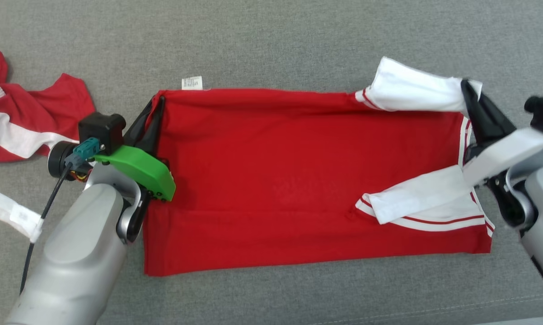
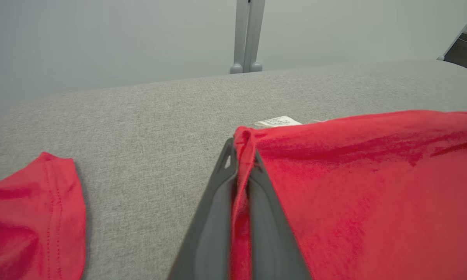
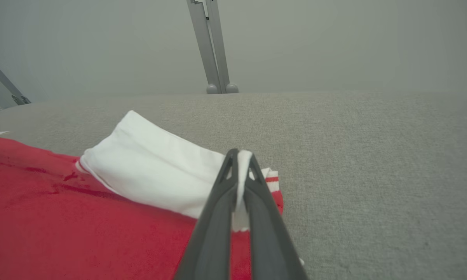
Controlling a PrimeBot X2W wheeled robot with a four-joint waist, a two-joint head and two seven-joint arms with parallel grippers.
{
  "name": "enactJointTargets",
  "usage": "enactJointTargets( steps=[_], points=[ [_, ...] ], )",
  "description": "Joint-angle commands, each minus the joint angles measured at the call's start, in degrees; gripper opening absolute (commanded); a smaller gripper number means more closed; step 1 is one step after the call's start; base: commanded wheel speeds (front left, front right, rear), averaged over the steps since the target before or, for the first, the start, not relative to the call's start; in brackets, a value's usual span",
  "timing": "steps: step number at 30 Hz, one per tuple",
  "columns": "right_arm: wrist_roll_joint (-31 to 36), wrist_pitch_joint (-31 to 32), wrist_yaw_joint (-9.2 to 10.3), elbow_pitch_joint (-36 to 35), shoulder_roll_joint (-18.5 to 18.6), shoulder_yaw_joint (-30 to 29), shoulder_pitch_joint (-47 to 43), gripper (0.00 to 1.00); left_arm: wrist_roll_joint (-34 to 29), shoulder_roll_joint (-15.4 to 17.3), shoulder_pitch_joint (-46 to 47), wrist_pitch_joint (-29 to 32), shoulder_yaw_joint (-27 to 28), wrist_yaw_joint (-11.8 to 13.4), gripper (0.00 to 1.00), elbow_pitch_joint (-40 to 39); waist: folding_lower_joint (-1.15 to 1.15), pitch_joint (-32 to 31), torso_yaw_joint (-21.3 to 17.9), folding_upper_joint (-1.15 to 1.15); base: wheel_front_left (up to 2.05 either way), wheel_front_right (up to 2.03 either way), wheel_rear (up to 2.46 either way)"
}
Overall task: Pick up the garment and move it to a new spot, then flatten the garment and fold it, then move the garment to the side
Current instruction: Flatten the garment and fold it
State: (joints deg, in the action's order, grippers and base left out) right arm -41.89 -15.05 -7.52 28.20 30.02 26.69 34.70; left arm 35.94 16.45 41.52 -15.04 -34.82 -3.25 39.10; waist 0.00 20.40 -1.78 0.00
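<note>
A red garment with white sleeves lies spread across the grey cushion, its length running left to right. My left gripper is shut on the garment's far left corner, and red cloth is pinched between the fingers of that gripper. At the far right corner my right gripper is shut on the white sleeve. White fabric shows squeezed between the tips of the right gripper. A second white sleeve lies folded in over the red body.
Another red and white garment lies crumpled at the far left of the cushion, its hem close to my left gripper. A white label pokes out behind the garment. Metal posts stand beyond the cushion's far edge.
</note>
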Motion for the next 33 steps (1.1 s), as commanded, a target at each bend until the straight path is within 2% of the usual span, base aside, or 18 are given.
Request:
enactJointTargets(
  steps=[1, 3, 12, 22, 23, 24, 25, 33],
  points=[
    [1.02, -0.13, 0.06, -1.32, -0.59, -1.46, -2.37, 0.0, -0.79, 0.65, -1.48, -0.15, 0.76, 0.49, 0.0, -1.26, 0.0, -0.37, -0.2, 0.0, 0.0, 0.0, 0.0],
    [2.9, -0.13, 0.06, -2.91, -2.17, -4.03, -6.79, 0.0, -3.21, 1.32, -4.31, -0.14, 1.51, 0.91, 0.0, -3.73, 0.0, -0.64, -0.3, 0.0, 0.0, 0.0, 0.0],
    [5.71, -0.14, 0.06, -3.92, -5.59, -8.51, -14.11, 0.0, -8.59, 0.93, -12.12, -0.15, 5.18, 1.94, 0.0, -10.55, 0.0, -1.1, -0.17, 0.0, 0.0, 0.0, 0.0],
    [6.71, -0.14, 0.06, -6.04, -8.16, -12.88, -21.75, 0.0, -14.43, -1.71, -19.07, -0.16, 10.07, 1.67, 0.0, -14.32, 0.0, -2.25, 0.64, 0.0, 0.0, 0.0, 0.0],
    [6.6, -0.14, 0.06, -6.07, -8.55, -13.03, -22.32, 0.0, -15.37, -1.98, -19.54, -0.15, 10.8, 2.16, 0.98, -14.78, 0.0, -2.51, 0.63, 0.0, 0.0, 0.0, 0.0],
    [6.69, -0.14, 0.06, -6.4, -8.74, -13.17, -22.75, 0.24, -15.95, -2.39, -20.14, -0.16, 11.49, 2.41, 1.0, -15.35, 0.0, -2.79, 0.63, 0.0, 0.0, 0.0, 0.0],
    [6.6, -0.14, 0.06, -6.72, -9.06, -13.36, -23.44, 1.0, -16.39, -3.0, -21.16, -0.15, 12.52, 2.54, 1.0, -16.1, 0.0, -3.15, 0.6, 0.0, 0.0, 0.0, 0.0],
    [7.78, -0.14, 0.06, -9.19, -8.8, -16.73, -25.82, 1.0, -21.29, -6.86, -29.66, -0.15, 23.47, 3.62, 1.0, -26.45, 0.0, -5.26, 0.49, 0.0, 0.0, 0.0, 0.0]
  ],
)
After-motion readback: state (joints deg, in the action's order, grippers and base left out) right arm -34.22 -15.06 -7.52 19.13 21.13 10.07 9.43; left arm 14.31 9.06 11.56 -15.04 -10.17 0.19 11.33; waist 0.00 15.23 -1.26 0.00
